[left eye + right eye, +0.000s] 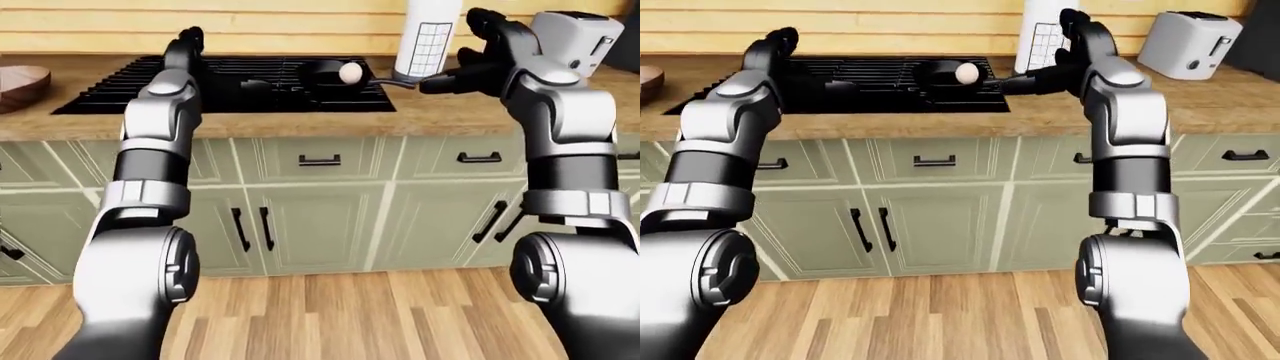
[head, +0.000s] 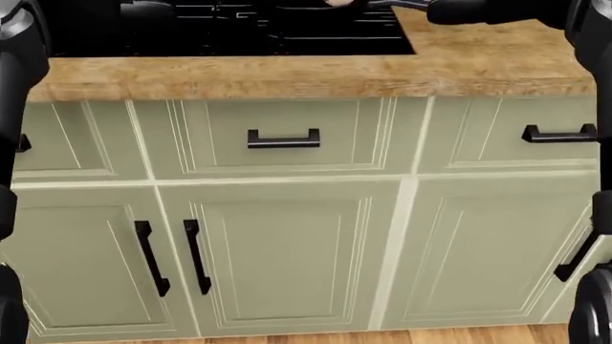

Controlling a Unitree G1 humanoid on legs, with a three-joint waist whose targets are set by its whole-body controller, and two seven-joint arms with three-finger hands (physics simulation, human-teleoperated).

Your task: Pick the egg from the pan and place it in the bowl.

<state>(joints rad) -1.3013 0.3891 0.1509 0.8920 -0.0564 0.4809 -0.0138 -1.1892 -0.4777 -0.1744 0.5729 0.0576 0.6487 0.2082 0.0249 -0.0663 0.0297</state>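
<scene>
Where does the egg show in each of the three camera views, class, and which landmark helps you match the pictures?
Left-eye view: the egg sits in the dark pan on the stove, upper middle.
Right-eye view: upper middle again, in the pan, slightly further left.
Head view: only a pale sliver at the very top edge, probably the egg.
Shared landmark: the drawer handle on the cabinet below the stove.

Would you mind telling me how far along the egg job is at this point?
Nothing is done yet: the egg sits in the pan on the stove. The right hand hangs open beside the pan and the left hand is raised; neither holds anything. Grasping and placing remain, and no bowl clearly shows.
</scene>
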